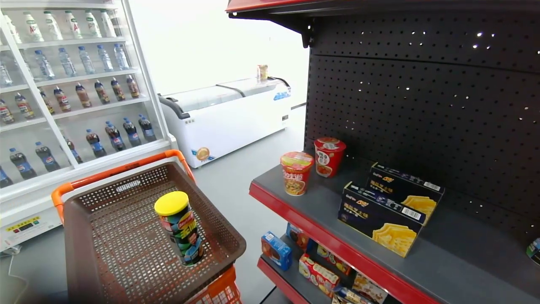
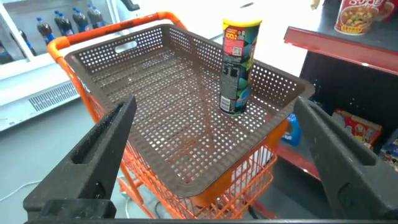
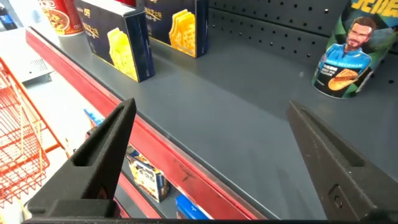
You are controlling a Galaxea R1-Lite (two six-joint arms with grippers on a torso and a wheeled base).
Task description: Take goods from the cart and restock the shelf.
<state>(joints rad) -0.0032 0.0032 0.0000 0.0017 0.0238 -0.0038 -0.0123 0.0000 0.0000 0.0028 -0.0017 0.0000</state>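
A brown mesh cart basket [image 1: 126, 253] with an orange handle [image 1: 118, 171] holds one upright chip can [image 1: 180, 228] with a yellow lid. In the left wrist view my left gripper [image 2: 214, 109] is open above the basket [image 2: 155, 143], and the can [image 2: 237, 68] stands beyond its fingers, untouched. My right gripper [image 3: 211, 112] is open and empty over the grey shelf board [image 3: 236, 118]. A second chip can [image 3: 344, 53] stands on that board by the pegboard. Two dark blue boxes [image 1: 382, 217] and two cup noodles [image 1: 296, 173] stand on the shelf [image 1: 455, 257].
A drinks cooler [image 1: 63, 93] stands at the left and a white chest freezer [image 1: 228, 114] at the back. The lower shelf [image 1: 295, 283] carries several snack packs. Bare grey floor [image 1: 236, 190] lies between the cart and the shelf's red front edge [image 1: 329, 245].
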